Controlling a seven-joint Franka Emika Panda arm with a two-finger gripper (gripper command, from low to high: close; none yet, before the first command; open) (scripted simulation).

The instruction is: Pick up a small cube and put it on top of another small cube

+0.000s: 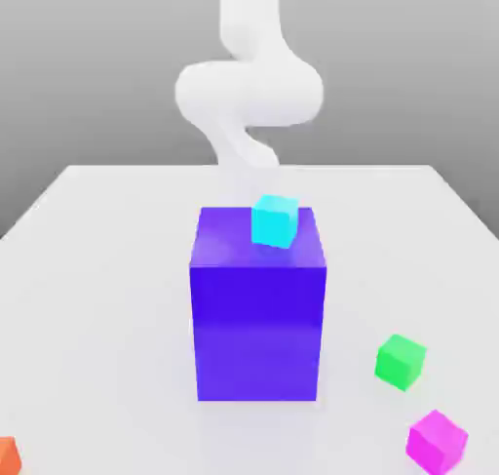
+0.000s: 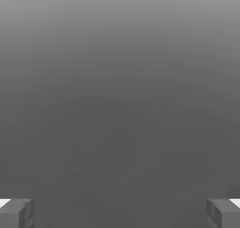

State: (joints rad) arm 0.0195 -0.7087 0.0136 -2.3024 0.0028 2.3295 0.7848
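Observation:
A small cyan cube (image 1: 274, 220) rests on top of a tall blue-violet block (image 1: 257, 317) in the middle of the table. A small green cube (image 1: 400, 361) lies on the table towards the exterior view's right, with a small magenta cube (image 1: 437, 442) nearer the front edge. A small orange cube (image 1: 8, 456) sits at the front on the exterior view's left. In the hand view my gripper (image 2: 120, 214) is open, its fingertips (image 2: 17, 213) far apart with nothing between them, facing plain grey background.
The white arm (image 1: 249, 93) rises behind the tall block. The white table (image 1: 97, 268) stretches out on both sides of the block, with its far edge behind the arm.

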